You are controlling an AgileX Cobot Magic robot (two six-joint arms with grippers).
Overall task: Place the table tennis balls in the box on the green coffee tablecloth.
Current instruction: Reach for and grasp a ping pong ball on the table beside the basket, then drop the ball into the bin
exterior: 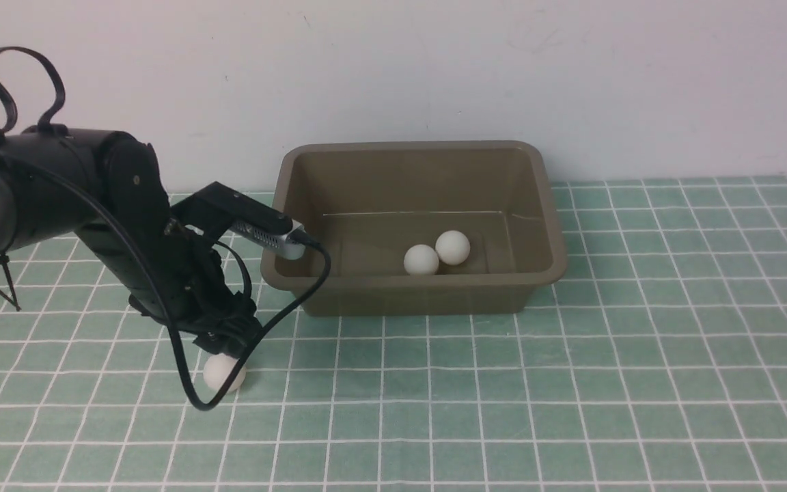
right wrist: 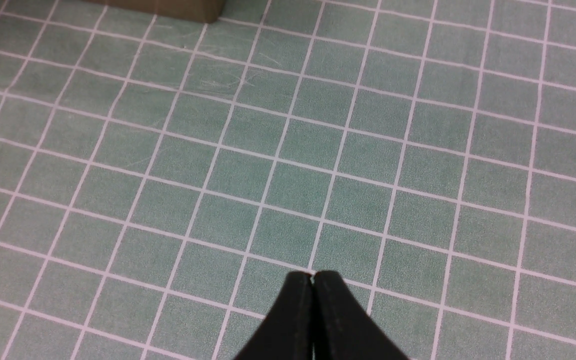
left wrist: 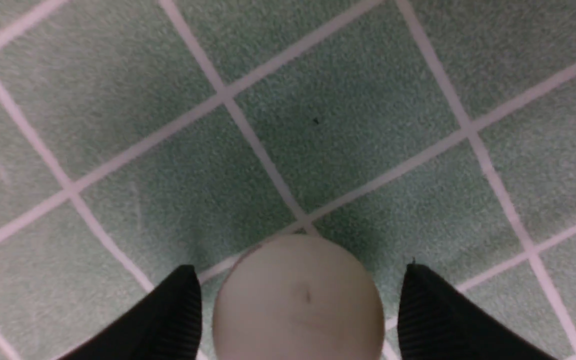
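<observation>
One white table tennis ball (exterior: 224,374) lies on the green coffee tablecloth (exterior: 571,383), left of and nearer than the box (exterior: 421,147). My left gripper (exterior: 226,350) reaches down over it. In the left wrist view that ball (left wrist: 298,305) sits between the two black fingers (left wrist: 178,315), with a thin gap on each side; the left gripper (left wrist: 300,270) is open. Two more balls (exterior: 421,260) (exterior: 453,247) rest touching on the box floor. My right gripper (right wrist: 313,276) is shut on nothing above the cloth and is out of the front view.
A black cable (exterior: 298,294) loops from the left wrist camera past the box's left front corner. A corner of the box (right wrist: 168,7) shows at the edge of the right wrist view. A pale wall (exterior: 393,68) stands behind the box.
</observation>
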